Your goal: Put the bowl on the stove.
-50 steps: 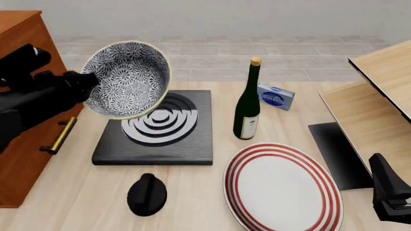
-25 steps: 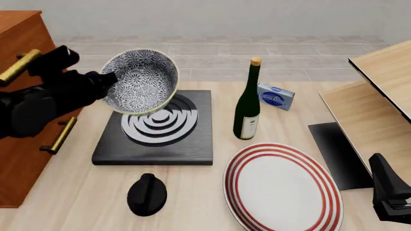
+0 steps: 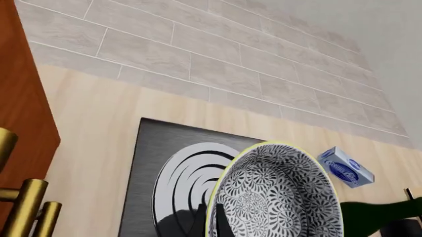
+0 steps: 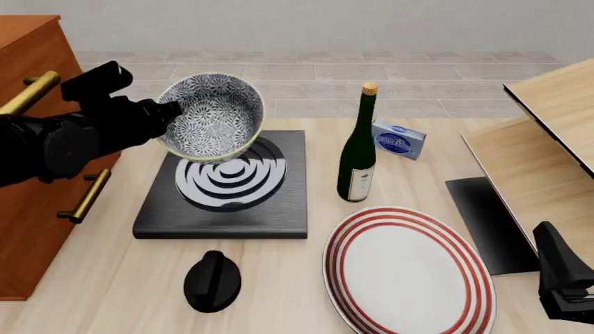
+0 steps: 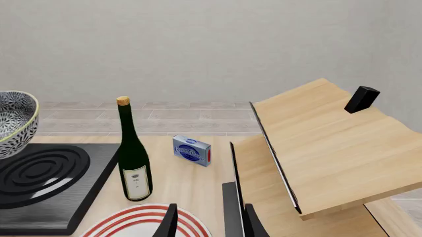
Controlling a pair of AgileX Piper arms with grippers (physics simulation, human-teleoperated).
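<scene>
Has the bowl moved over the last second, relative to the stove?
Yes. The bowl, held by the left gripper, has shifted right and tipped more upright, now above the stove burner's far part.

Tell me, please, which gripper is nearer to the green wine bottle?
The left gripper, holding the bowl above the stove, is nearer the wine bottle. The right gripper sits back at the table's near right corner, right of the plate.

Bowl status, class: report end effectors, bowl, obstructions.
Left end effector shut on bowl, held tilted over stove. Right end effector open, idle. Bottle beside stove, not blocking.
</scene>
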